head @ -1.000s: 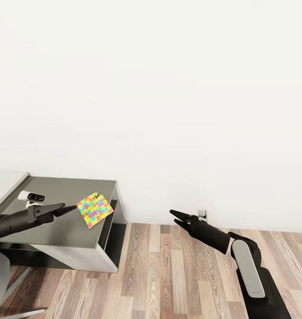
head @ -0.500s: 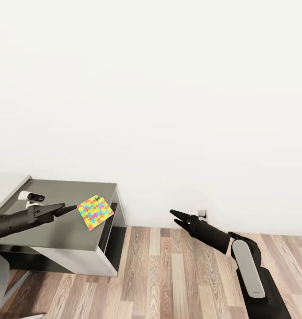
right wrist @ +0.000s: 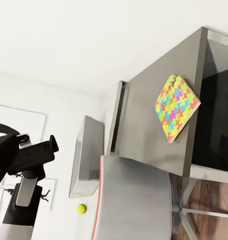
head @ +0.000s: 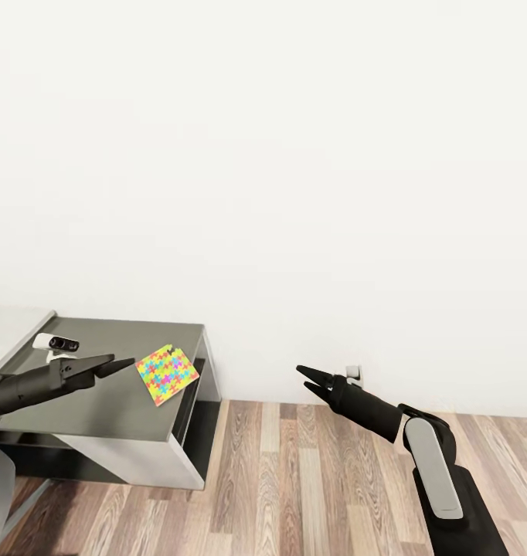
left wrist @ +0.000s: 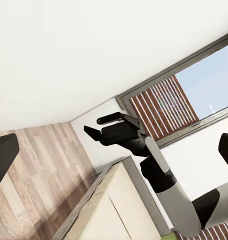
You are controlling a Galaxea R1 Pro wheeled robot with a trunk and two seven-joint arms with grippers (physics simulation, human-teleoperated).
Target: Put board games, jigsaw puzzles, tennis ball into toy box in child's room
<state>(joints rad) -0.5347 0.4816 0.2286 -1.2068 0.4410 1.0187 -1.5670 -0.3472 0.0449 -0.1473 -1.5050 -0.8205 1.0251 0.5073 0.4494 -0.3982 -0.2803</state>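
A thin multicoloured square jigsaw puzzle point(head: 166, 374) is seen lying near the right edge of the dark-grey table wing point(head: 101, 386); the left gripper point(head: 123, 363) is held just left of it, fingers released; the right gripper point(head: 304, 378) is held over the wood-plank floor point(head: 310, 479), fingers parted, nothing grasped.

Table point(head: 101, 401) sits at left, against the far wall point(head: 294, 154). One jigsaw puzzle point(head: 167, 374) lies on the table's wing, near its right edge. The left arm's wrist camera is over the same top, far-left of the puzzle. Left gripper point(head: 124, 363) hangs over the tabletop, just left of the puzzle. Right gripper point(head: 304, 378) is over the floor point(head: 310, 479), well right of the table. Right arm's wrist camera sits behind it. In the right wrist view, toy box point(right wrist: 86, 155) and tennis ball point(right wrist: 81, 208) lie on the table's other wing, beyond a chair point(right wrist: 129, 200).
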